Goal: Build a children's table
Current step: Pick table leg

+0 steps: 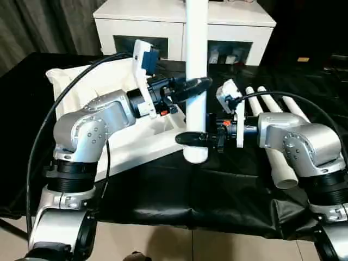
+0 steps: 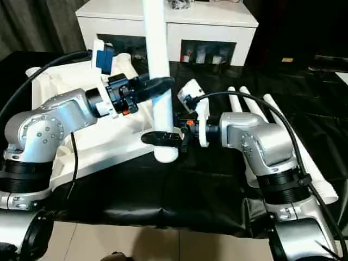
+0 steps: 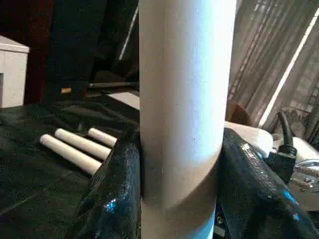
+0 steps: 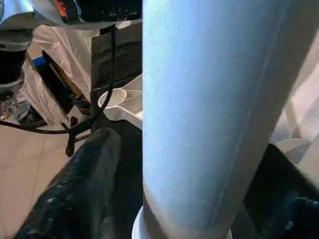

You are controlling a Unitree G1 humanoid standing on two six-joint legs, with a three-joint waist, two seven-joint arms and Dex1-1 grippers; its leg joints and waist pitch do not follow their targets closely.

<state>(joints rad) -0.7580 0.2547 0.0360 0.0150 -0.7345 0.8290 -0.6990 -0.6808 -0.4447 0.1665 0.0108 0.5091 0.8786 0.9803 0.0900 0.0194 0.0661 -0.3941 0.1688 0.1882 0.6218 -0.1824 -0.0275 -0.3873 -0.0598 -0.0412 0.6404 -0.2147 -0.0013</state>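
- Leg [image 1: 196, 65]: white tube, held upright in the air above the near part of the black-covered surface [image 1: 163, 190]; its top runs out of the head views, its lower end hangs just in front of the tabletop's near edge.
- Left gripper [image 1: 191, 85]: jaws pinching the leg partway up, one black finger [image 3: 112, 194] pressed to each side of the tube in the left wrist view.
- Right gripper [image 1: 191, 138]: jaws closing around the same leg lower down, close to its bottom end; dark fingers [image 4: 79, 184] flank the tube in the right wrist view.
- Tabletop [image 1: 98, 81]: white, with raised rim, lying on the surface behind and under the left arm, tilted toward the near edge.
- Spare legs [image 1: 277, 109]: three white tubes lying side by side on the surface, beside and partly under the right arm.
- Cabinet [image 1: 163, 22]: white, with dark glass doors, standing behind the surface.
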